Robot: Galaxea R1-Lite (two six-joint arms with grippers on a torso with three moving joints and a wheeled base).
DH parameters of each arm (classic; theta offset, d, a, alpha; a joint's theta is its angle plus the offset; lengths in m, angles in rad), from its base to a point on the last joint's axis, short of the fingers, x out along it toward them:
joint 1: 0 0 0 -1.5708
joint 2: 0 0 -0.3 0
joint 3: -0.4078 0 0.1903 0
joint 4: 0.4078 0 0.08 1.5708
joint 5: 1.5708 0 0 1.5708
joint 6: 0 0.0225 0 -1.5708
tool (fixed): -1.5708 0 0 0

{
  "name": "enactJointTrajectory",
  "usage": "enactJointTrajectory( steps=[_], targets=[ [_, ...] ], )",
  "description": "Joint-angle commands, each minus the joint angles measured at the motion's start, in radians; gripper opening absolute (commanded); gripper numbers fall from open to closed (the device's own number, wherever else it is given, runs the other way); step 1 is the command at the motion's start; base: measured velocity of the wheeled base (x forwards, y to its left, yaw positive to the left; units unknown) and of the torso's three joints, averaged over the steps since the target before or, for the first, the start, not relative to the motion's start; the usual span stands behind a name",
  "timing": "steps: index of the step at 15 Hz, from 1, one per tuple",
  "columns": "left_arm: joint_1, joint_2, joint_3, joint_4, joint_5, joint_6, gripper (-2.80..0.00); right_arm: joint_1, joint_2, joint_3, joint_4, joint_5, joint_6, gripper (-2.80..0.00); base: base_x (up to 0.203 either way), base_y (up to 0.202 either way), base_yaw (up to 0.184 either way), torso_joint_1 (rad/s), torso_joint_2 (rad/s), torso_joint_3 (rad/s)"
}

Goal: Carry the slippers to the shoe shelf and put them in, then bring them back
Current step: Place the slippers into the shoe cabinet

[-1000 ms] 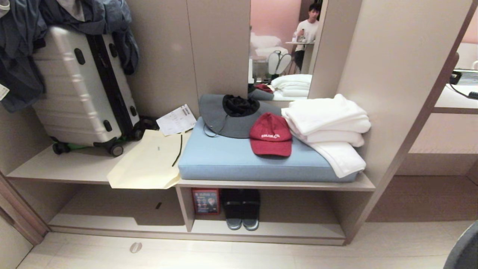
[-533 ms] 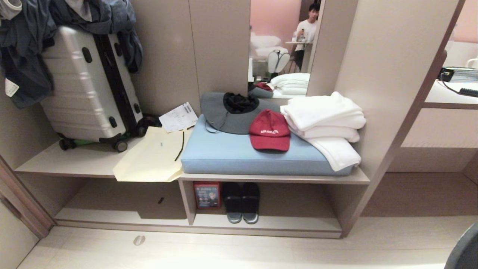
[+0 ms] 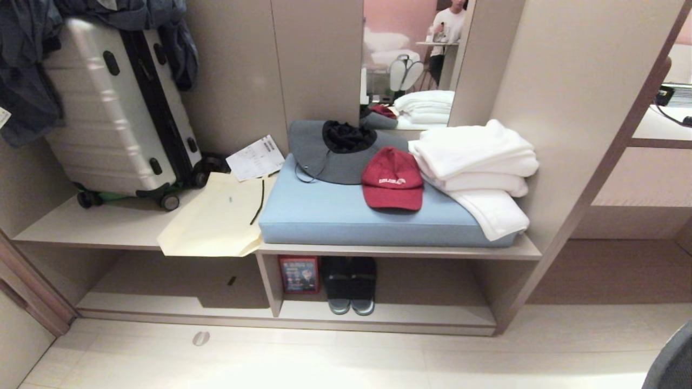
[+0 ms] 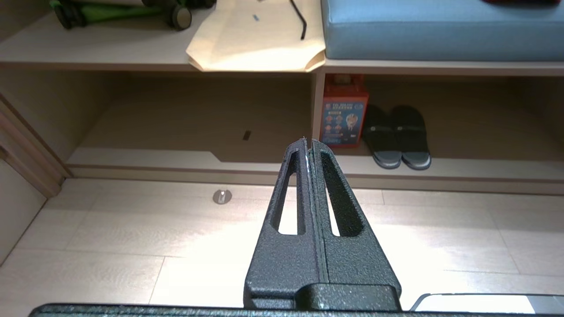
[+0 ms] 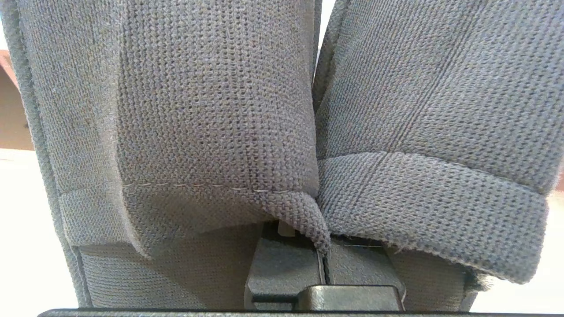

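Observation:
The slippers [image 5: 211, 110] fill the right wrist view as two grey knitted straps side by side. My right gripper [image 5: 323, 259] is shut on them where the two straps meet, its fingertips hidden under the fabric. My left gripper [image 4: 308, 143] is shut and holds nothing, hanging over the pale floor in front of the shoe shelf [image 4: 484, 167]. The shoe shelf [image 3: 427, 316] is the low open compartment under the bench, right of an upright divider [image 3: 268, 286]. Neither arm shows clearly in the head view.
A second dark slide pair [image 3: 350, 286] and a red box [image 3: 298, 274] stand in the compartment by the divider. On the bench lie a blue cushion [image 3: 335, 219], red cap [image 3: 393, 181], white towels [image 3: 476, 162], paper bag [image 3: 216, 227] and suitcase [image 3: 113, 108]. A person shows in the mirror [image 3: 448, 27].
The whole head view has shifted, with the bench and shelf now a little higher in the picture, so the camera moved. Nothing on the bench or in the shelf has moved.

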Motion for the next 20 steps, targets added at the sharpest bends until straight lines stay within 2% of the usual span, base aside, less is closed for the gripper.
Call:
enactJointTrajectory(
  steps=[1, 20],
  targets=[
    [0.000, 0.001, 0.002, 0.000, 0.000, 0.000, -2.80, 0.000, -0.002, 0.000, 0.000, -0.001, 0.000, -2.80, 0.000, 0.000, 0.000, 0.002, 0.00, -0.190],
    [0.000, 0.001, 0.002, 0.000, 0.000, -0.002, -2.80, 0.000, -0.002, 0.000, 0.000, -0.001, 0.010, -2.80, 0.000, 0.000, 0.000, 0.004, 0.00, -0.198]
  ],
)
